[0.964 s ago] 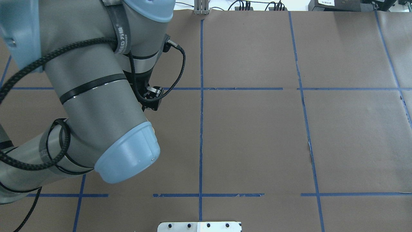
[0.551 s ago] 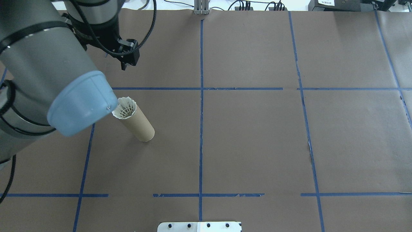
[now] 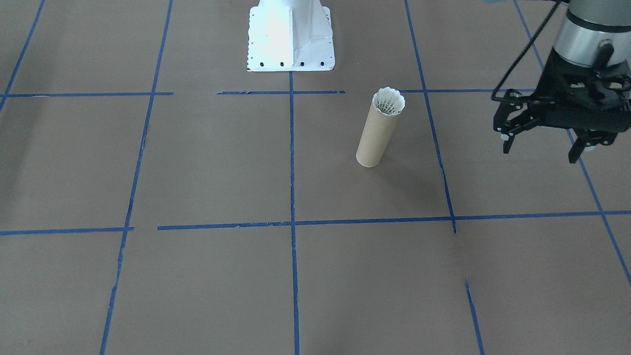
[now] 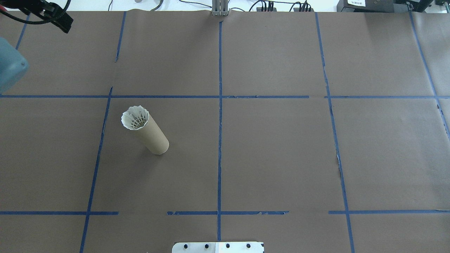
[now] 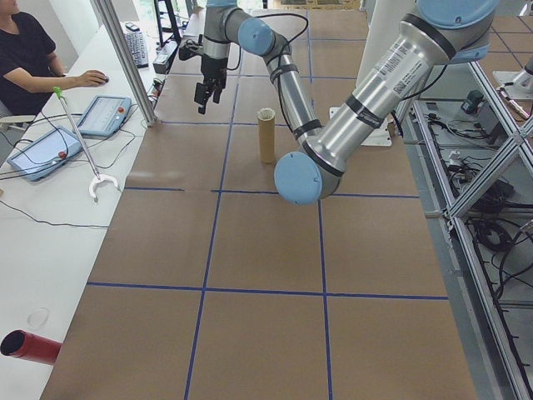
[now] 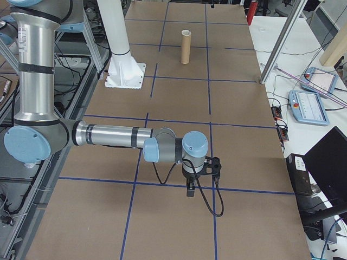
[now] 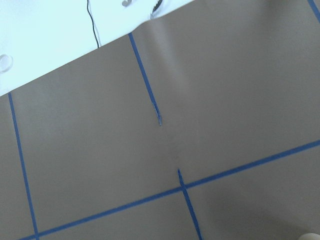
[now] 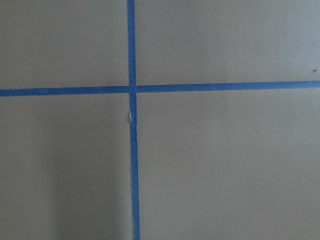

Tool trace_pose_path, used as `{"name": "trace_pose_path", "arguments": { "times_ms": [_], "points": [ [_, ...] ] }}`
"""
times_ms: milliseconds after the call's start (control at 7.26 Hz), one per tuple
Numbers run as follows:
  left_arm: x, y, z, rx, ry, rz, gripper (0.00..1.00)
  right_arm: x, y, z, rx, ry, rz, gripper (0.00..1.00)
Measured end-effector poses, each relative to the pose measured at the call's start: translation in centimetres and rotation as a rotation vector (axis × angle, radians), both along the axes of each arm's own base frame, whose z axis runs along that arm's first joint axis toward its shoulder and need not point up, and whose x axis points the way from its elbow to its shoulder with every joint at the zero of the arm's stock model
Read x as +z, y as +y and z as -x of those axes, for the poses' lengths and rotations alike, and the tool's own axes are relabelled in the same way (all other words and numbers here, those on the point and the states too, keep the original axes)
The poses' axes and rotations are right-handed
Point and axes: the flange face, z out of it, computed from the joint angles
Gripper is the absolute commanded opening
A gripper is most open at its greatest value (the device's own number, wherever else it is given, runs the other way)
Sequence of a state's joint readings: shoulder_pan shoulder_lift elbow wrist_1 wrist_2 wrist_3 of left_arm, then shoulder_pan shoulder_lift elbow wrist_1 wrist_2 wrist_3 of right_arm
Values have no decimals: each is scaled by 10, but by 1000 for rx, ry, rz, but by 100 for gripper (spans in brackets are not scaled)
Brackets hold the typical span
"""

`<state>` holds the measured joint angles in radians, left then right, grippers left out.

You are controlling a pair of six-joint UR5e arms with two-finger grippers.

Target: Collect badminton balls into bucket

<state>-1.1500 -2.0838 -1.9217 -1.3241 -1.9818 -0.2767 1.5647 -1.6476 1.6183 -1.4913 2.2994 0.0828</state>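
Note:
The brown cardboard tube [image 3: 375,135] stands upright on the brown paper, left of the table's middle in the overhead view [image 4: 153,137]. The white feather shuttlecock [image 3: 389,101] sits in the tube's mouth, feathers up [image 4: 134,118], its cork tip hidden inside. My left gripper [image 3: 540,149] hangs open and empty well off to the side of the tube, above the paper; only its edge [image 4: 58,19] shows at the overhead view's top left corner. My right gripper [image 6: 191,188] hovers low over a tape crossing far from the tube, and I cannot tell whether it is open or shut.
The white robot base [image 3: 291,42] is bolted behind the tube. Blue tape lines grid the paper. In the exterior left view, a seated person [image 5: 33,50], control tablets [image 5: 100,115] and a red cylinder [image 5: 29,346] occupy the side bench beyond an aluminium post [image 5: 125,58].
My left arm has swung away from over the tube toward the table's far left corner. The tube with the shuttlecock in its mouth, hidden a second ago, now stands uncovered.

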Motion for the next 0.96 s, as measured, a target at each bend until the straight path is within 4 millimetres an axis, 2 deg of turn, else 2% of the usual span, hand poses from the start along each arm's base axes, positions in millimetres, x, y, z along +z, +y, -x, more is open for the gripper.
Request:
{"name": "trace_pose_path", "arguments": {
  "times_ms": [275, 413, 688, 964],
  "points": [
    [87, -26, 45, 28, -6, 8, 100, 0, 0, 0, 0, 0, 0, 100],
    [120, -26, 69, 25, -3, 49, 100, 0, 0, 0, 0, 0, 0, 100],
    [190, -7, 136, 13, 26, 142, 100, 0, 0, 0, 0, 0, 0, 100],
    [264, 30, 199, 29, 13, 221, 100, 0, 0, 0, 0, 0, 0, 100]
  ]
}}
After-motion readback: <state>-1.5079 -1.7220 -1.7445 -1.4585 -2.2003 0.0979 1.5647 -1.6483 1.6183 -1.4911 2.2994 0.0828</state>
